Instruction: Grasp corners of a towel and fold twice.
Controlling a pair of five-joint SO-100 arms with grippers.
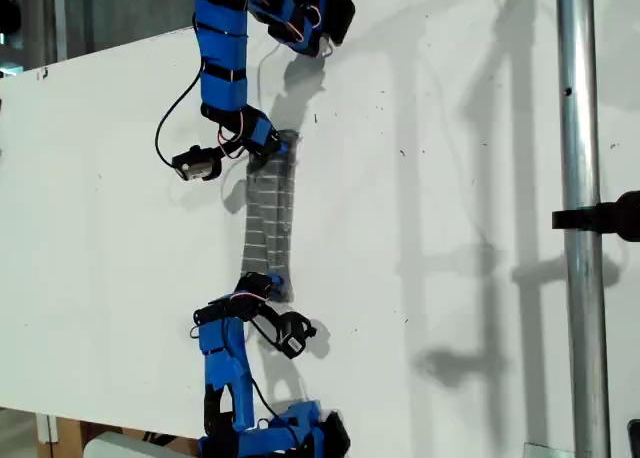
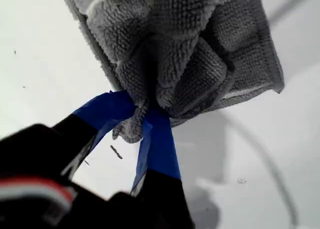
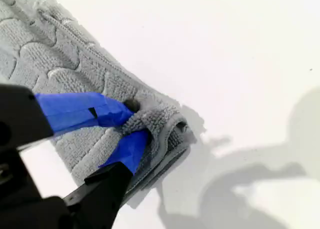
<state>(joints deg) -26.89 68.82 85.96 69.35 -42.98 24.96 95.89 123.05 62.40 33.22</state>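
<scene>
The grey striped towel [image 1: 270,213] lies as a narrow, bunched strip in the middle of the white table, running up and down the exterior view. A blue arm's gripper [image 1: 268,150] holds its upper end and another arm's gripper [image 1: 262,283] holds its lower end; I cannot tell which arm is first. In the first wrist view, my first gripper [image 2: 137,116] is shut on a gathered fold of the towel [image 2: 190,44], which bunches up beyond the blue fingers. In the second wrist view, my second gripper [image 3: 132,124] is shut on a layered corner of the towel [image 3: 60,64], which rests on the table.
A vertical metal pole [image 1: 580,218] with a black clamp [image 1: 610,218] stands at the exterior view's right. The white table [image 1: 450,228] spreads between towel and pole, crossed by shadows. A black cable [image 1: 165,128] loops off the upper arm towards the exterior view's left.
</scene>
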